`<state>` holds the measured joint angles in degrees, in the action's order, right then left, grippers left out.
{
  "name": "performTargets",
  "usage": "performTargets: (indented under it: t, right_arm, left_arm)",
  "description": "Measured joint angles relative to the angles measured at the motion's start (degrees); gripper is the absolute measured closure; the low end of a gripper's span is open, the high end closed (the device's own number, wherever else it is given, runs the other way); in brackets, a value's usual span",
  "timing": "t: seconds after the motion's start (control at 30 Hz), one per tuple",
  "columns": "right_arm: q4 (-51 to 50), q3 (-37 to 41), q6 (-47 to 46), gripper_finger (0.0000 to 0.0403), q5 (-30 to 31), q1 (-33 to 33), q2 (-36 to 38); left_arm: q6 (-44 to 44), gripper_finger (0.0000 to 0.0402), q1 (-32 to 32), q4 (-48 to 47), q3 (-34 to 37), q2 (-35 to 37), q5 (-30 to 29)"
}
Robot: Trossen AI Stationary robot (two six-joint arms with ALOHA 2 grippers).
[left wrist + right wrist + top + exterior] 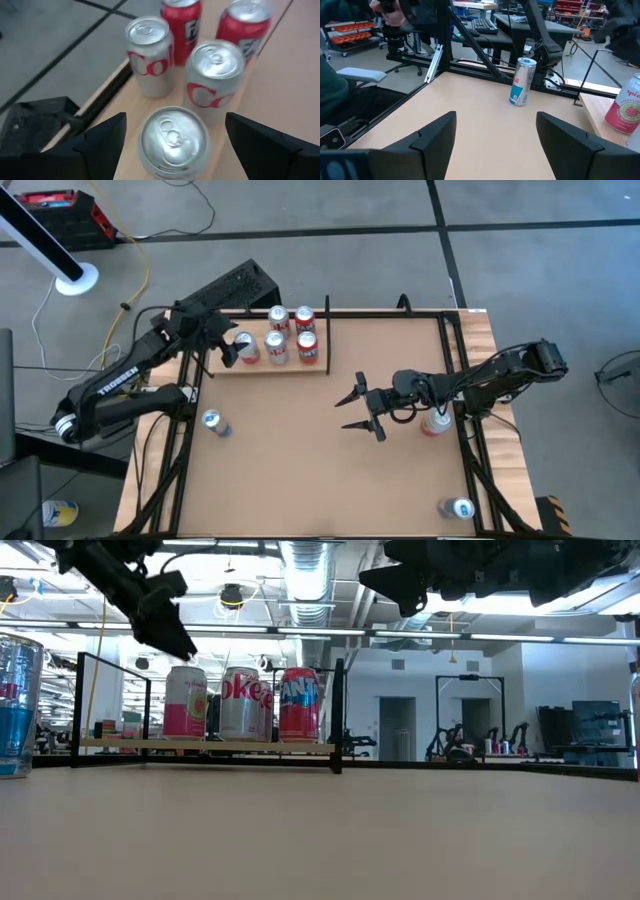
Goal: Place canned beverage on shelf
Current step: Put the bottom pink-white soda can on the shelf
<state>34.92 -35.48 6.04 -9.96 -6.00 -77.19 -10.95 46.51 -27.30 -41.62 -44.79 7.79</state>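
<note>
The shelf (322, 367), a pale wood board with black rails, lies at the table's far left and bears several upright cans. Nearest its left end stands a pink-and-white can (247, 349), which also shows in the low view (185, 700) and from above in the left wrist view (174, 142). My left gripper (233, 346) hovers just above this can, open, with a finger on either side of the can's top and a gap showing on both sides (173, 120). My right gripper (362, 411) is open and empty above the table's middle.
Two silver cola cans (215, 75) and two red cans (182, 25) stand to the right of the pink can on the shelf. A slim blue can (215, 423) stands near the table's left edge, another can (436, 421) under my right arm, and one (458, 508) near the front right corner.
</note>
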Motion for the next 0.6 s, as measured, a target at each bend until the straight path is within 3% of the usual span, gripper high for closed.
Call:
performTargets:
  t: [0.33,0.47,0.6]
  right_arm:
    - [0.19,0.0,0.0,0.0106,0.0,0.04,0.0]
    - [0.34,0.0,0.43,0.0106,0.0,0.04,0.0]
    - [0.57,0.0,0.61,0.0106,0.0,0.11,0.0]
  left_arm:
    - [4.14,0.0095,-6.8,-4.77,0.9,2.86,6.98]
    - [3.55,0.0139,-10.74,-5.42,3.05,2.28,6.53]
    - [0.95,0.0209,-13.01,-5.88,3.38,2.27,4.85]
